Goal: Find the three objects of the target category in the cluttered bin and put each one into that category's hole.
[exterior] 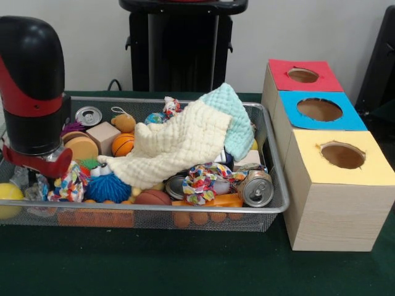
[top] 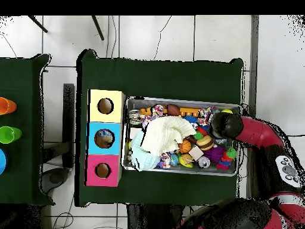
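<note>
The wire-mesh bin (exterior: 185, 210) is full of toys and also shows in the overhead view (top: 179, 100). A see-through bottle shows at the bin's left end in the front view. A pale yellow cloth (exterior: 179, 145) and a light blue cloth (exterior: 231, 117) cover the bin's middle. My arm (exterior: 31, 86) comes down at the bin's left end. My gripper (exterior: 44, 168) is low among the toys there, mostly hidden. In the overhead view the arm's end (top: 226, 125) covers it at the bin's right end. The blue-surround hole (exterior: 319, 109) is in the middle wooden box (top: 104, 138).
The red-surround hole (exterior: 302, 75) and the yellow-surround hole (exterior: 342, 155) flank the blue one. Aluminium cans lie at the bin's front right (exterior: 255, 188) and back left (exterior: 88, 115). A blue spiky ball (exterior: 106, 187), an orange basketball (exterior: 122, 145) and wooden blocks (exterior: 102, 134) lie near the gripper.
</note>
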Motion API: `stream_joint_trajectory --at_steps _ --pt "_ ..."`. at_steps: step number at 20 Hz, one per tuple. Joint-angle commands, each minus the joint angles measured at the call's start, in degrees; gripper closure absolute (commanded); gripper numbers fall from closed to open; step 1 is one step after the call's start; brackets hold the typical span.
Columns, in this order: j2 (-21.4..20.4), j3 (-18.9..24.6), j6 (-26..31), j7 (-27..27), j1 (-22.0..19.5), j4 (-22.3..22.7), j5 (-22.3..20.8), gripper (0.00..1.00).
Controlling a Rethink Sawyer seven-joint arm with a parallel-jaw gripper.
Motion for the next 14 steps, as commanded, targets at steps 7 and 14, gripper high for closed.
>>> stream_joint_trajectory --at_steps 7,14 --pt "-3.52 -1.7 -3.94 10.43 6.21 14.71 1.55 1.0" --pt "-10.69 -4.68 -8.15 14.72 10.06 24.09 4.61 1.0"
